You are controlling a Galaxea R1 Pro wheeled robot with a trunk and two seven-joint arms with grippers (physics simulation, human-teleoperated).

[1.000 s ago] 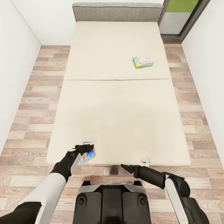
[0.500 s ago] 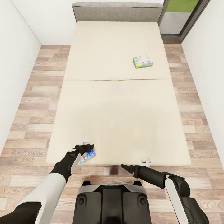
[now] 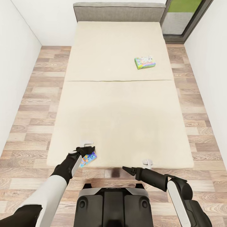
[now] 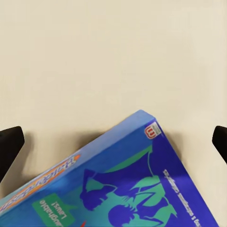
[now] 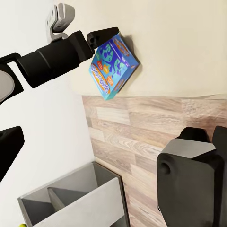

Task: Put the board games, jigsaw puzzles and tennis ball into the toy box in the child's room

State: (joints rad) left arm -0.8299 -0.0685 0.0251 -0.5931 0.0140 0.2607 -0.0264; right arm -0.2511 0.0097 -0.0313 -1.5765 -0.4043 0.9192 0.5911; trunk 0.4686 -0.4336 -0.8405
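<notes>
The left end effector sits at the near edge of the bed, fingers spread wide, with the blue board game lying tilted between them, partly over the bed's edge and not pinched. A second, green board game lies far up the bed, well apart. The right end effector hovers above the floor just beside the bed, spread open.

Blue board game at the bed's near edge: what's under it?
The cream mattress lies under the blue board game, near its front edge. The left hand sits over the box, covering part of its lid.
</notes>
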